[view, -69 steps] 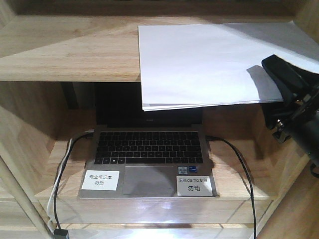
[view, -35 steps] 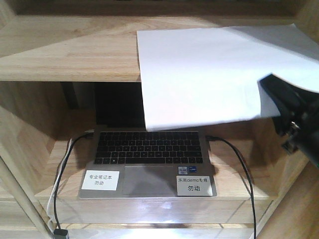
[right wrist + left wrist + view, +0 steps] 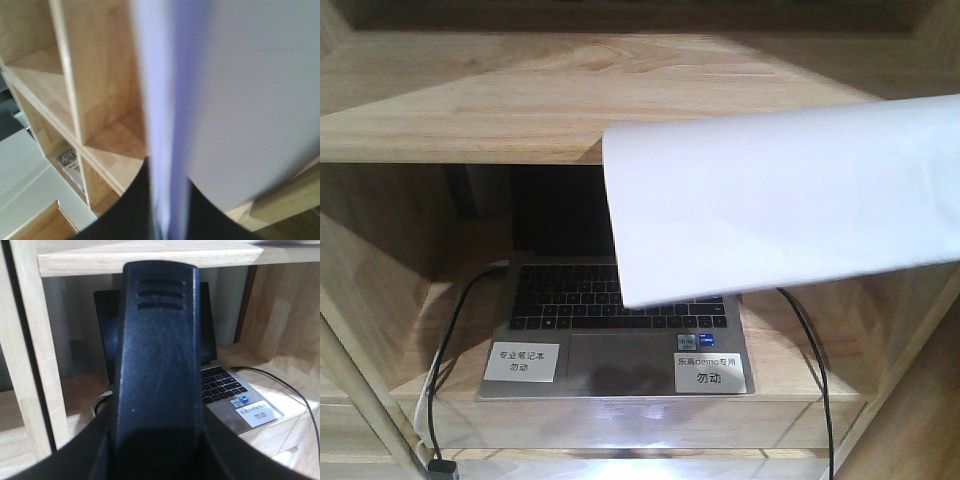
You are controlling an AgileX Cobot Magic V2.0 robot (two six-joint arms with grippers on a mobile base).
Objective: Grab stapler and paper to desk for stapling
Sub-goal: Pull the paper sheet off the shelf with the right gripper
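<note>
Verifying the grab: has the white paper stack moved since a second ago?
Yes. The thin white paper stack has come forward and down past the front edge of the light-wood upper shelf, hiding part of the grey laptop keyboard.

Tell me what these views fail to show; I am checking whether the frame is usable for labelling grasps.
Front view: the paper covers the laptop's upper right; whatever holds it lies beyond the right edge.
Left wrist view: a black body blocks the middle; whether it is the stapler cannot be told.
Right wrist view: the paper, blurred and edge-on, screens the shelving's right side.
The desk appears in no view.
</note>
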